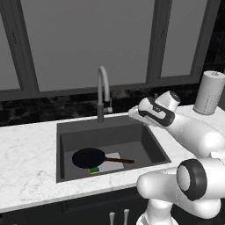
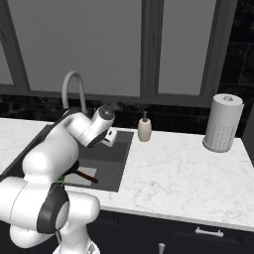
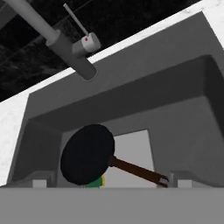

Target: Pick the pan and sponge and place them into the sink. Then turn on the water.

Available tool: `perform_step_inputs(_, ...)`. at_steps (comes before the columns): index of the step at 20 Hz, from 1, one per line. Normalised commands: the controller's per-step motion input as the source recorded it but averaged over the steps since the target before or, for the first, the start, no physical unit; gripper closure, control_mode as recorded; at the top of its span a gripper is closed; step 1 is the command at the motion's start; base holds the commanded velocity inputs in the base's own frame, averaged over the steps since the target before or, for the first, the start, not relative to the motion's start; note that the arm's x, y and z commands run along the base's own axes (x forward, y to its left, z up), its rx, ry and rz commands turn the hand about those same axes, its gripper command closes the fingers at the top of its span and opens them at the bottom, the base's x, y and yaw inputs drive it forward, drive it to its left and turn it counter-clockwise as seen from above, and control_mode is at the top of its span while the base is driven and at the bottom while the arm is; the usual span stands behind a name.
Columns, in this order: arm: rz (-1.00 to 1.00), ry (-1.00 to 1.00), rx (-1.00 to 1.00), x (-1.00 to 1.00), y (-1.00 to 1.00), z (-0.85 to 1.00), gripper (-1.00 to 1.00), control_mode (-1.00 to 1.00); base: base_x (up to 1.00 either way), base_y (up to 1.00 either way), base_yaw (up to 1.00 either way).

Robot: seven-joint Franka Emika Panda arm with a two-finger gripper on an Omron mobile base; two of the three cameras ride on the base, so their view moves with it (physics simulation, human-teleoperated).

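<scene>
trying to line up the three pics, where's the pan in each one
Left base view: pan lies low on the sink floor, left of centre, handle pointing right.
Right base view: its handle shows, beside the arm.
Hand view: pan sits lower left, handle running right.
Shared landmark: the faucet behind the sink.

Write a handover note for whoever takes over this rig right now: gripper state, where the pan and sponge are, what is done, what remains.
Gripper: the jaws are open; nothing is seen held. The hand looks down into the sink from above its right side.
Pan: lying flat on the sink floor, handle pointing right.
Sponge: on the sink floor too, mostly tucked under the pan's near edge.
Faucet: no water running from it; its lever appears untouched.
Done: pan and sponge are both in the sink.
Left: reach the lever and turn on the water.
</scene>
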Motion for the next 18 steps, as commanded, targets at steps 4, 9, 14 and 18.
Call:
perform_step_inputs(4,0.03,0.1,0.15,0.02,0.06,0.0,-1.0,-1.0,0.0,0.0,0.0)
perform_step_inputs(9,0.02,0.06,0.02,0.0,0.0,0.0,-1.0,-1.0,0.0,0.0,0.0)
perform_step_inputs(14,0.0,0.0,0.0,0.16,0.14,0.0,-1.0,-1.0,0.0,0.0,0.0)
perform_step_inputs(18,0.0,0.0,0.03,0.19,0.2,0.0,-1.0,-1.0,0.0,0.0,0.0)
